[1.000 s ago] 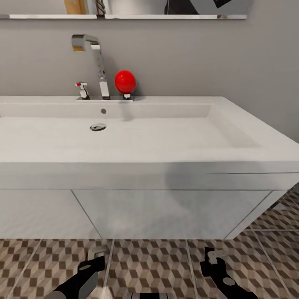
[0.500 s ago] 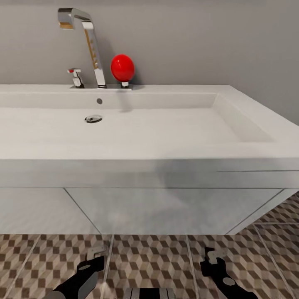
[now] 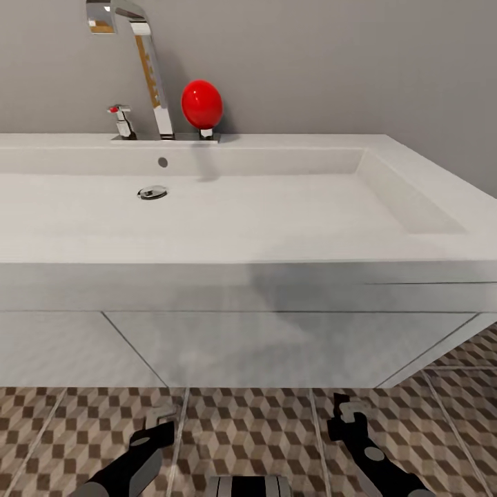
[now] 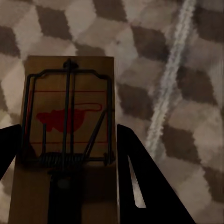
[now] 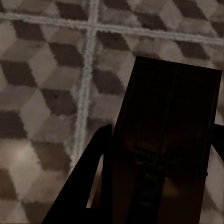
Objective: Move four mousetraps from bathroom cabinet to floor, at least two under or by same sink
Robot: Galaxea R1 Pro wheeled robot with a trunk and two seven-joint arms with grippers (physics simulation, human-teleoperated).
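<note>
While the white sink [image 3: 276,228] fills the upper part of the head view, a strip of patterned floor [image 3: 248,435] lies free below its cabinet front, from 7 to 5 o'clock. At 7 o'clock the left claw [image 3: 157,422] hangs over the tiles, just before the vanity edge. Its fingers [image 4: 140,182] are pressed on both long sides of a mousetrap [image 4: 70,135], which sticks forward between them. At 5 o'clock the right claw [image 3: 345,417] pinches a second mousetrap [image 5: 168,140], dark in shadow, above a grout line [image 5: 86,93].
</note>
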